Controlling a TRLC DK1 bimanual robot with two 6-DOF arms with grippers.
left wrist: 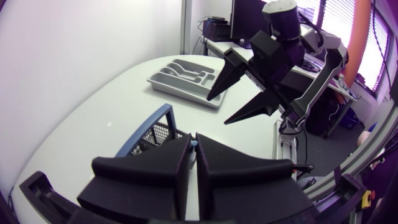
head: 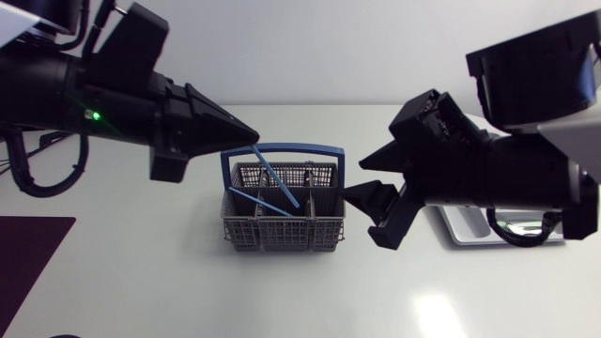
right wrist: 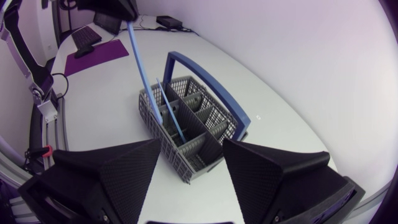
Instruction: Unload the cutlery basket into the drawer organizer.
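Observation:
A grey cutlery basket [head: 282,225] with a blue handle [head: 282,148] stands mid-table. My left gripper [head: 252,136] hangs above its back left corner, shut on the top end of a long blue utensil [head: 277,176]. The utensil slants down with its lower end inside the basket [right wrist: 199,134]. In the left wrist view only a blue tip [left wrist: 194,142] shows between the closed fingers. A second blue utensil [head: 263,204] lies slanted in the basket. My right gripper [head: 355,178] stands open just right of the basket. The drawer organizer [head: 465,225] is at the right, partly hidden by my right arm.
A dark purple mat [head: 28,246] lies at the table's left edge. In the left wrist view the grey organizer [left wrist: 186,78] sits past the basket, with my right arm's open gripper [left wrist: 239,93] above the table beside it.

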